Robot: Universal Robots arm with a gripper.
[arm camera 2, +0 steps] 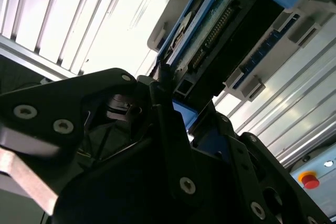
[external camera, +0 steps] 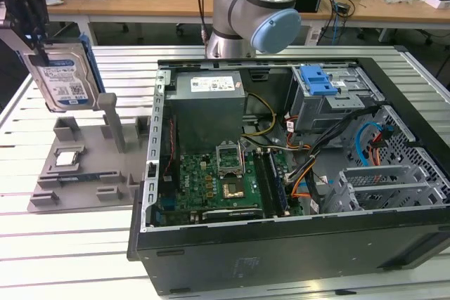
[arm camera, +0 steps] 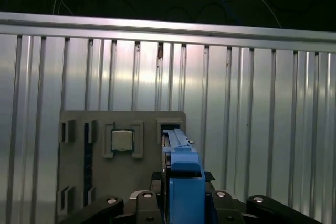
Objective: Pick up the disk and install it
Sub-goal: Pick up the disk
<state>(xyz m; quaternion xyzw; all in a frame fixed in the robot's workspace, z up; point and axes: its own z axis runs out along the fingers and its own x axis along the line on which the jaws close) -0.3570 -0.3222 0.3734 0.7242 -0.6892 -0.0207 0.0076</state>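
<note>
Aloft, disk [external camera: 62, 79] seemingly clamped in gripper [external camera: 35, 41].

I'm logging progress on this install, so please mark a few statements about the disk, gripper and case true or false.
1. The gripper is shut on the disk, which is held on edge. True.
2. The disk sits inside the computer case. False: it hangs outside the case, over the grey tray at the exterior view's left.
3. A square processor chip lies on the grey tray. True.
4. The computer case is closed. False: it is open, with the motherboard exposed.
</note>
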